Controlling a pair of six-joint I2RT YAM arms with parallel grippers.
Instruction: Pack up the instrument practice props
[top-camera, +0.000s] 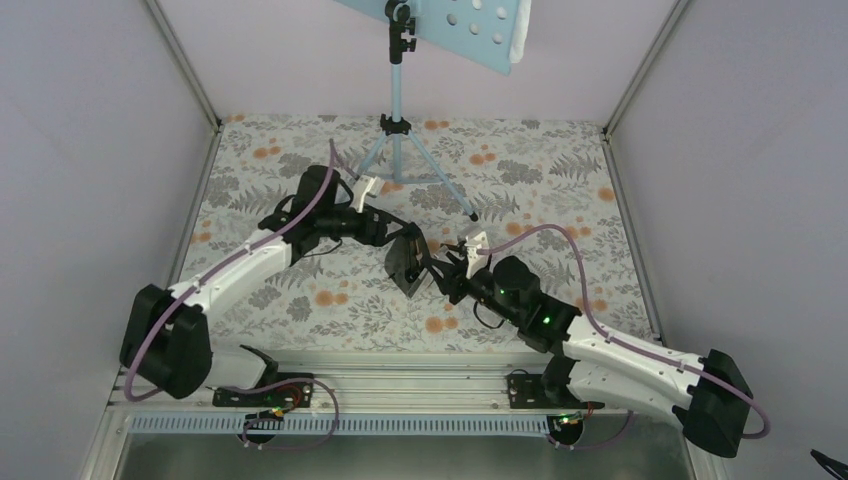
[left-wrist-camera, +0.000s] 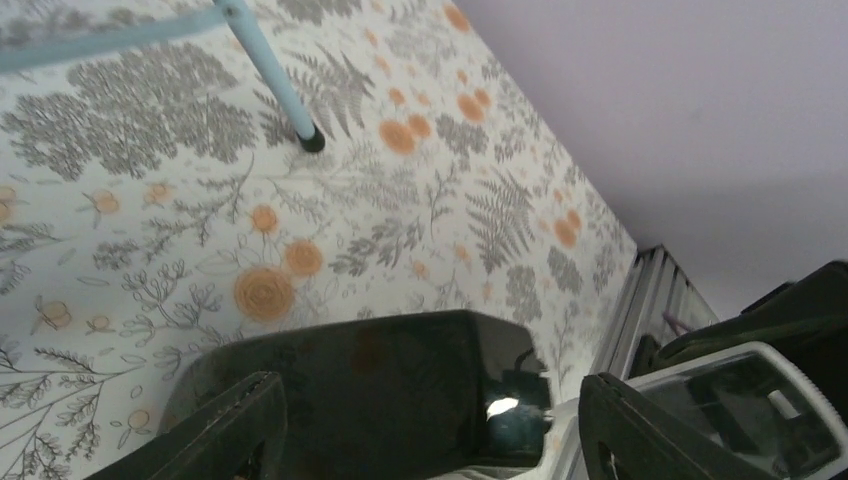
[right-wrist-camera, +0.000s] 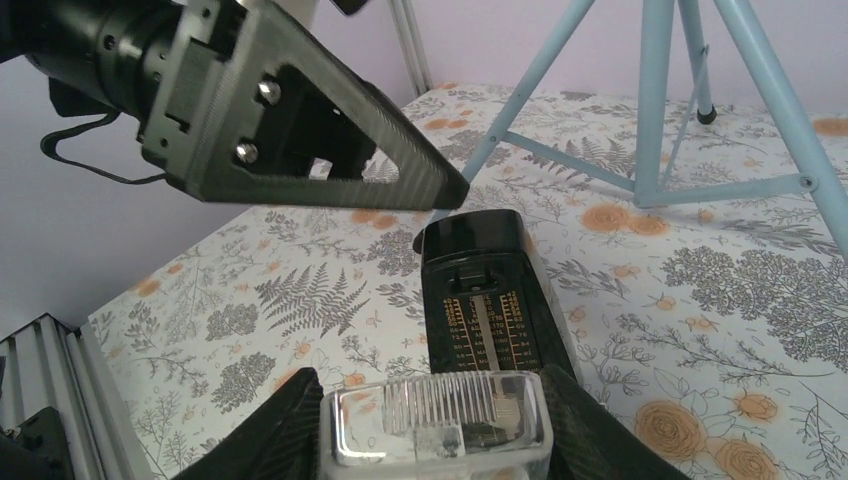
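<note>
The small black wedge-shaped box (top-camera: 405, 265) stands mid-table; its front with a gold printed scale (right-wrist-camera: 488, 310) faces the right wrist camera. My left gripper (top-camera: 408, 250) is open and straddles the box (left-wrist-camera: 370, 385): one finger (left-wrist-camera: 225, 435) is at its side, and the other finger (left-wrist-camera: 640, 435) stands clear of it. My right gripper (top-camera: 452, 265) is shut on a clear ribbed plastic cover (right-wrist-camera: 435, 420), held just in front of the box. The light blue tripod music stand (top-camera: 399, 120) stands at the back, its hole-dotted tray (top-camera: 455, 25) tilted overhead.
The stand's tripod legs (right-wrist-camera: 655, 100) spread over the floral tablecloth (top-camera: 300, 300) just behind the box; one black foot (left-wrist-camera: 312, 140) rests close to my left gripper. Lavender walls enclose the table, and a metal rail (top-camera: 400, 385) runs along the near edge.
</note>
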